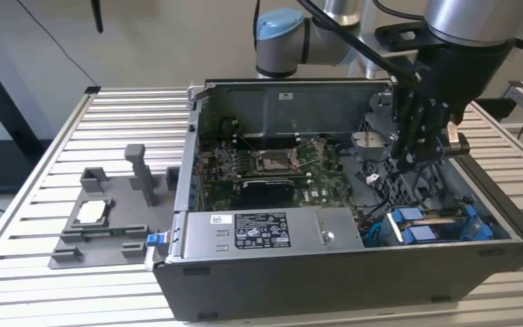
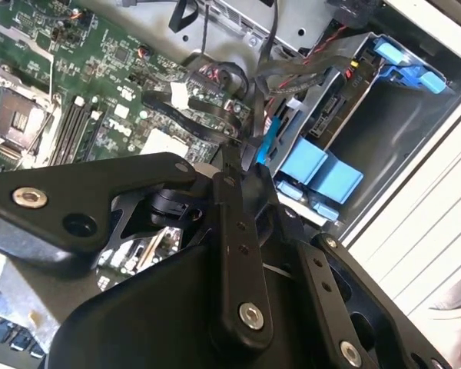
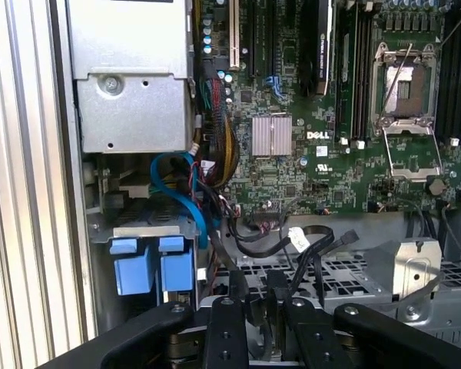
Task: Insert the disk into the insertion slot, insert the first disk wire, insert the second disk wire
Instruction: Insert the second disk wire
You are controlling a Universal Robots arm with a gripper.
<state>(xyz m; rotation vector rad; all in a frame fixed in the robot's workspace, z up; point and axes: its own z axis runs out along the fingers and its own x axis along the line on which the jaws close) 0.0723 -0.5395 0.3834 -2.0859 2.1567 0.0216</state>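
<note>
Down in the case's corner nearest the exterior view's right, the disk (image 1: 436,225) already sits in the slot (image 1: 479,235), blue end tabs facing up and out, so that bit looks done. Both wrist views show those tabs side by side at the cage mouth, with a blue cable (image 3: 186,196) looping from behind them toward the motherboard (image 3: 292,154).

The gripper (image 1: 422,158) hangs inside the case above the perforated metal floor, between the board and the drive cage. Its fingers (image 3: 224,323) look drawn close together, and something dark and thin seems to run up between them, probably one of the black wires (image 3: 311,242), but linkage blocks the tips so I honestly can't tell if it's clamped on anything. It's close to that loose wire bundle, which makes sense since the connectors need to reach the drive's back end.

The PSU (image 1: 271,231) sits along the near wall, out of the way.
</note>
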